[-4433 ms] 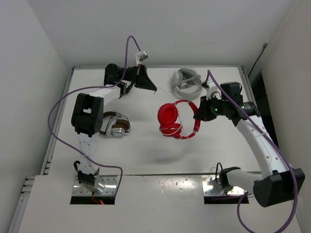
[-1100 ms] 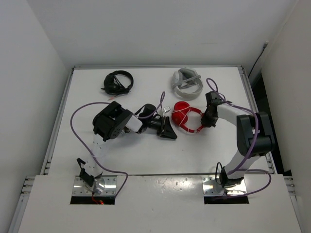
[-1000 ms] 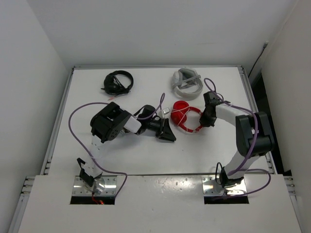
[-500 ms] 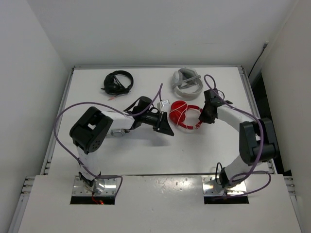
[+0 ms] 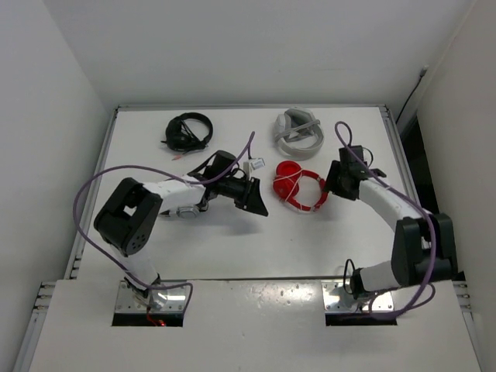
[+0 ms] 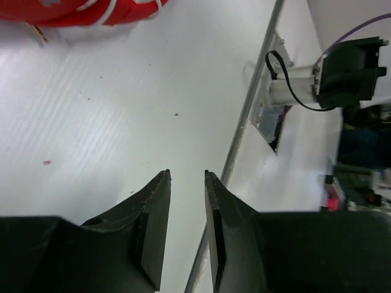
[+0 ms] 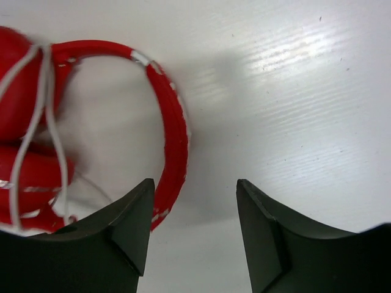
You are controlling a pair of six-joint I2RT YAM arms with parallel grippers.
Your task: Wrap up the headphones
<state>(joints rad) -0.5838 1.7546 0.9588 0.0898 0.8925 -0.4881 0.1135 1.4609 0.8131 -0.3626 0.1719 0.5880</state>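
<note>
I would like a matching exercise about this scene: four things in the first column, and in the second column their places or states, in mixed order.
Column one:
1. red headphones
2. black headphones
3. grey-white headset
4. right gripper

Column two:
a. far side of the table, left of centre
b. open and empty
c. far side, right of centre
d. middle of the table

Pairs: 1-d, 2-a, 3-c, 4-b.

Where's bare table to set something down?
Bare: the near table strip, this side of the red headphones and left tool. Crowded: far edge, with black headphones and grey headset; also between the red headphones and right tool.
</note>
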